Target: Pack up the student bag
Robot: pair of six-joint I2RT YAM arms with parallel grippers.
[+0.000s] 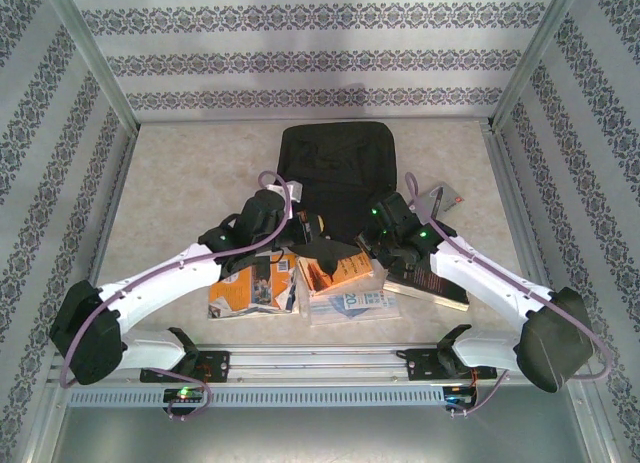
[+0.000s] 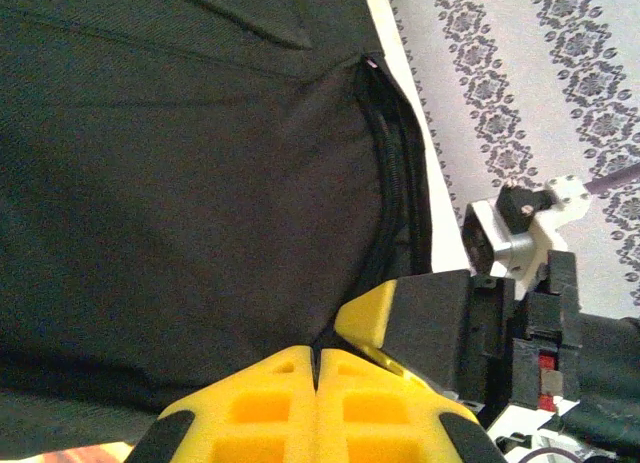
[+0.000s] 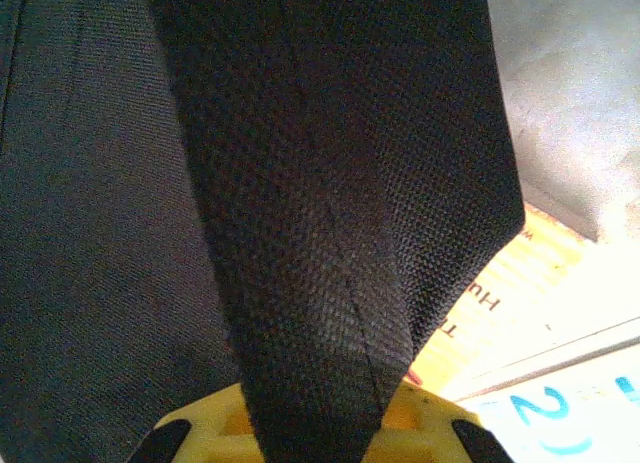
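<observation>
None of the orange-and-white paperback books (image 1: 335,273) at the table's (image 1: 170,183) near edge is packed: our right gripper (image 3: 320,428) pinches the large black soft fabric backpack (image 1: 335,168) lying mid-table, our left gripper (image 2: 316,363) closed tight beside its zip.

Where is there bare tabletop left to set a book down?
Free: the wide beige tabletop left of the large black fabric backpack, out to the left rail; a smaller patch on its right, beyond the small grey card. Crowded: the near centre, where the orange paperback and other books overlap in front of the backpack.
</observation>
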